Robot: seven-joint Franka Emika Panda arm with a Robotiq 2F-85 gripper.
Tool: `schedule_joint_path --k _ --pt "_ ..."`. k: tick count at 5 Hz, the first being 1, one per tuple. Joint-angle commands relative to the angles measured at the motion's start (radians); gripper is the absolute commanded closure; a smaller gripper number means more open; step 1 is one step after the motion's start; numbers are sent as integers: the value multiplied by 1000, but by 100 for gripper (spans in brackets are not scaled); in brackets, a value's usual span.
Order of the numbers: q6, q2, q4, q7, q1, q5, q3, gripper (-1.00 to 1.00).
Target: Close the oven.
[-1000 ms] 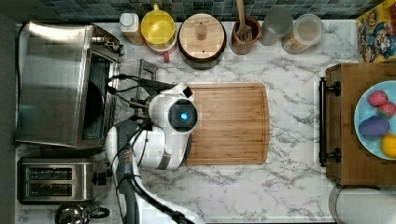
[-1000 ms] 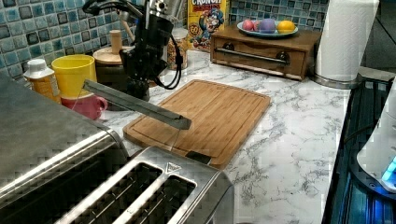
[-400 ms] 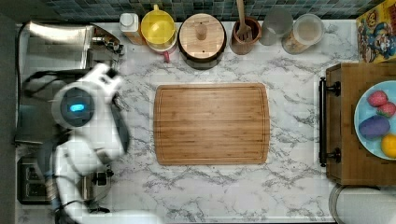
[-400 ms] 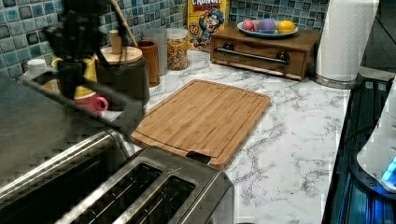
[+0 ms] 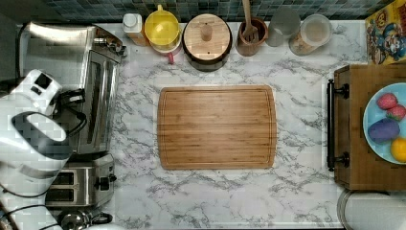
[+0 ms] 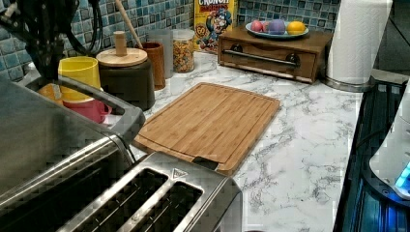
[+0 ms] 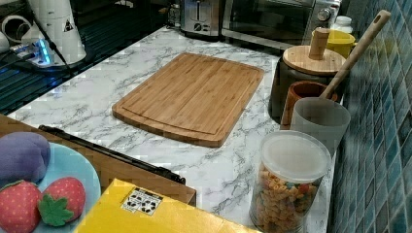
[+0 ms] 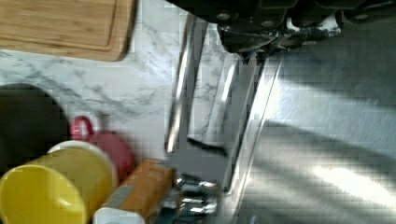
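The oven (image 5: 72, 81) sits at the end of the counter, just beside the cutting board (image 5: 216, 127), with the little two-slot toaster (image 5: 79, 184) right next to it. Its door looks nearly shut to me: in the left view the bar handle (image 6: 92, 94) has swung up close to the oven's top edge, and the wrist view shows only a thin gap along the door. The arm (image 5: 31, 139) hangs over the oven. The gripper is pinched nearly shut, the fingers are in sight in the wrist view. I'd say what's left is a last nudge to seat the door.
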Motion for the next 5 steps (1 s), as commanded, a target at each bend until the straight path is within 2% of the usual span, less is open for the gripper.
schedule_joint_path --k 1,2,5 --pt "-33 -46 142 76 52 9 5 100" --pt "-31 -48 141 73 65 15 -11 100" --pt "-33 -46 142 77 50 7 8 100"
